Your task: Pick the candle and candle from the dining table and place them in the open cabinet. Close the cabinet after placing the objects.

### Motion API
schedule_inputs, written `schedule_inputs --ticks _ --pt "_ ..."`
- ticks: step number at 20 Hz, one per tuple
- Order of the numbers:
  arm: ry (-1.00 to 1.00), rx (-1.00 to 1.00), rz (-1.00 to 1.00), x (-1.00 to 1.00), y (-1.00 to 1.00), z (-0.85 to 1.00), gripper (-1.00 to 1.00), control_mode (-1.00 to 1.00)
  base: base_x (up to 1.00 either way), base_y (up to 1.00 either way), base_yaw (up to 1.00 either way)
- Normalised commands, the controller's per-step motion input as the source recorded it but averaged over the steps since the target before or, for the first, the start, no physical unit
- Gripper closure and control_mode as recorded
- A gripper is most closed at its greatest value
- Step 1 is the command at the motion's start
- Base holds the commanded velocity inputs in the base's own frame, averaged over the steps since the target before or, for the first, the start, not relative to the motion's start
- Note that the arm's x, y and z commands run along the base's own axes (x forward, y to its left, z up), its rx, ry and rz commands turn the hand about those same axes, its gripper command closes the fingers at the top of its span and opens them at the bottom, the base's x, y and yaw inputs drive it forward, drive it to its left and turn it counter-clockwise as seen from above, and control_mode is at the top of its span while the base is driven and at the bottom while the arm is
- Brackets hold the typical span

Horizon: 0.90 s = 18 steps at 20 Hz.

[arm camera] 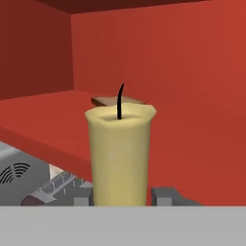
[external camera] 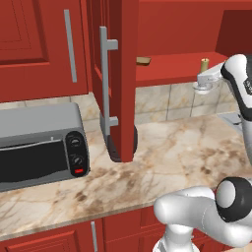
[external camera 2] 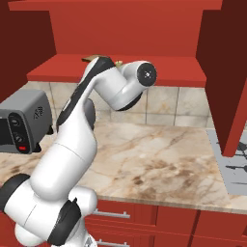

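A pale-gold candle [arm camera: 120,153] with a black wick stands upright between my two grey fingertips [arm camera: 166,196], and my gripper [arm camera: 125,197] is shut on it. From the left base view, the candle [external camera: 204,64] rises just above my gripper [external camera: 203,76], in front of the red inner shelf [external camera: 172,66] of the open cabinet [external camera: 123,74]. The shelf [arm camera: 192,158] lies just behind and below the candle. The dining table is out of view.
A flat brown slab [external camera: 143,60] lies on the shelf to the left of the candle. The cabinet's open left door with its long grey handle [external camera: 104,74] juts out over the counter [external camera: 172,147]. A grey toaster oven [external camera: 39,147] stands on the left. The right door [external camera 2: 231,72] hangs open.
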Motion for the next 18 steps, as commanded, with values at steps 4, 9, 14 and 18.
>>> schedule_inputs --ticks 4,9,14,18 --pt "0.0 0.06 -0.01 0.27 -0.02 0.0 1.0 -1.0 0.0 0.0 0.0" --pt "0.0 0.05 -0.01 0.31 -0.06 0.0 1.0 -1.0 0.0 0.0 0.0" --pt "0.0 0.04 -0.01 0.37 -0.06 0.0 1.0 -1.0 0.0 0.0 0.0" --pt "0.0 0.03 0.0 0.32 -0.07 0.03 1.0 -1.0 0.0 0.0 0.0"
